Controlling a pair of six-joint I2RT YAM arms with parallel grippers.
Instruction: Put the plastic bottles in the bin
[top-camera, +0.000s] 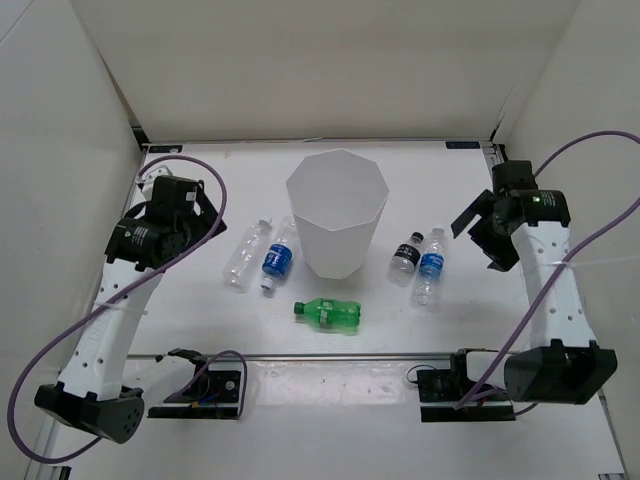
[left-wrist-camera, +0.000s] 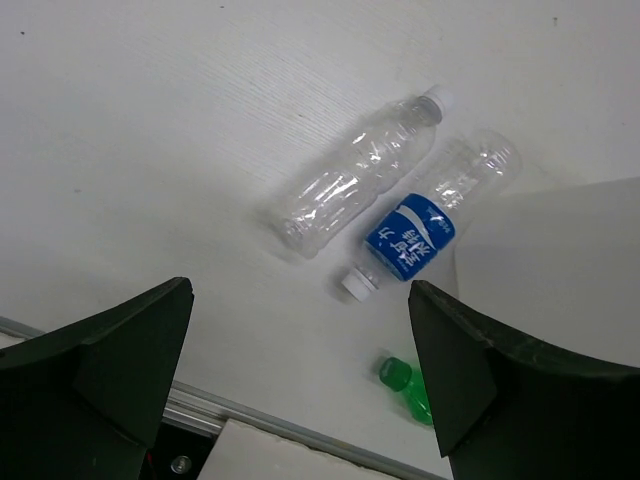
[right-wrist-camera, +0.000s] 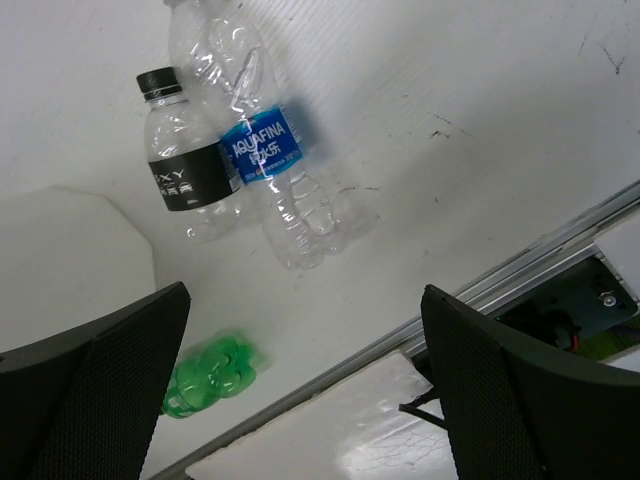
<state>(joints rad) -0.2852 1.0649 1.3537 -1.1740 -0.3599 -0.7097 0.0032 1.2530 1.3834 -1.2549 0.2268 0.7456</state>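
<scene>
Plastic bottles all lie on the table around the bin, none inside as far as shows: clear bottle, blue-labelled bottle, green bottle, black-labelled bottle, second blue-labelled bottle. Left claw and right claw gape wide, empty. All five left.

"AQUAFINA" in white letters on one blue-labelled bottle

From above and behind the bases we see the whole table, our wrist views angle down from well above it, both catching the green bottle and bin.
</scene>
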